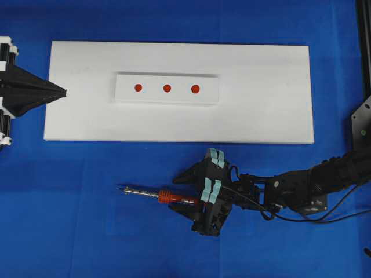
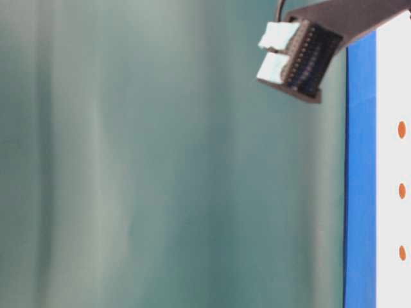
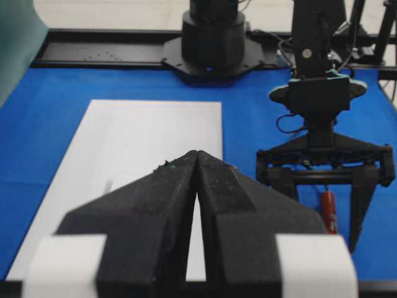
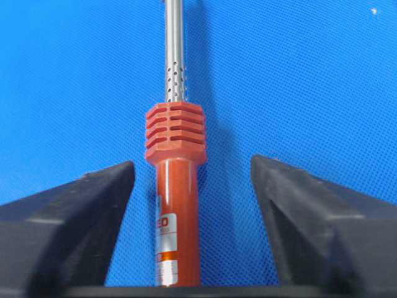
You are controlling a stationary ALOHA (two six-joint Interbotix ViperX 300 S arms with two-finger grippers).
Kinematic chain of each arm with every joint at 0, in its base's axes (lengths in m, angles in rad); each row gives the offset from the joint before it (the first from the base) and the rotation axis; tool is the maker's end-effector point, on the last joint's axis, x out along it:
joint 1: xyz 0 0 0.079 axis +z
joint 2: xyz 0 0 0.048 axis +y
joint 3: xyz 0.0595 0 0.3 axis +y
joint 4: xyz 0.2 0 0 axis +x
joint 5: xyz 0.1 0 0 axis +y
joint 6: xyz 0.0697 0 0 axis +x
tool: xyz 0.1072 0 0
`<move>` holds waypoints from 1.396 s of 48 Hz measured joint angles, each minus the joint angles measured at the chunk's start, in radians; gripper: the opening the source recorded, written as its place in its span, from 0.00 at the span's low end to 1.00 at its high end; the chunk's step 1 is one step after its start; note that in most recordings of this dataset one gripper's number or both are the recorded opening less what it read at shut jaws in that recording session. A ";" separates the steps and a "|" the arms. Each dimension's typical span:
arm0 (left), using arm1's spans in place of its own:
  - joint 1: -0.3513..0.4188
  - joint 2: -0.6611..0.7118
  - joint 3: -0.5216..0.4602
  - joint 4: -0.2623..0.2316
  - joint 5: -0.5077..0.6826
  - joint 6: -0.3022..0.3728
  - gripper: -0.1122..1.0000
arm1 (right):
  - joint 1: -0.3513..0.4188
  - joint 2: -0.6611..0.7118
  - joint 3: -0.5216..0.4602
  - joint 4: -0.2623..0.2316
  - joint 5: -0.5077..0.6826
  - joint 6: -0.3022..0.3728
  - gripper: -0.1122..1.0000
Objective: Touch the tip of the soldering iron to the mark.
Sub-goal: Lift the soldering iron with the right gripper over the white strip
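White label print on soldering iron [image 4: 178,205], unreadable

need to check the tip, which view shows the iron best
Overhead: the whole iron lies on the blue mat, tip included. Right wrist shows only handle and shaft, close up; left wrist just a bit of red handle; table-level none.

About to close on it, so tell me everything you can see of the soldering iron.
The soldering iron lies flat on the blue mat, below the white board, tip pointing left. It has an orange-red ribbed handle and a thin silver shaft with small holes. The right gripper straddles its handle, jaws apart, with gaps visible on both sides.
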 measured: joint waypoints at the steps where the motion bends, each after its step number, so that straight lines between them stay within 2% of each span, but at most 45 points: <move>1: 0.000 0.000 0.000 0.000 -0.002 0.000 0.10 | 0.000 0.000 0.000 0.000 0.000 -0.003 0.48; 5: 0.000 0.000 0.000 0.000 0.000 0.000 0.10 | 0.000 0.002 0.000 0.002 0.002 -0.020 0.27; 9: 0.000 0.000 0.000 0.000 0.000 0.000 0.10 | 0.000 0.002 -0.002 0.002 0.009 -0.038 0.16; 34: 0.002 0.000 0.002 0.000 -0.002 0.000 0.10 | -0.025 -0.038 0.006 0.000 0.071 -0.078 0.16; 42: 0.003 0.000 0.003 0.000 0.000 0.000 0.10 | -0.058 -0.161 0.026 0.000 0.183 -0.163 0.16; 52: 0.003 0.000 0.008 0.000 -0.002 -0.012 0.10 | -0.126 -0.359 0.035 -0.002 0.356 -0.301 0.16; 60: 0.003 0.000 0.008 0.000 -0.002 -0.012 0.10 | -0.169 -0.472 0.037 -0.003 0.462 -0.351 0.16; 67: 0.003 0.000 0.008 0.000 -0.006 -0.012 0.10 | -0.193 -0.549 0.037 -0.023 0.525 -0.360 0.16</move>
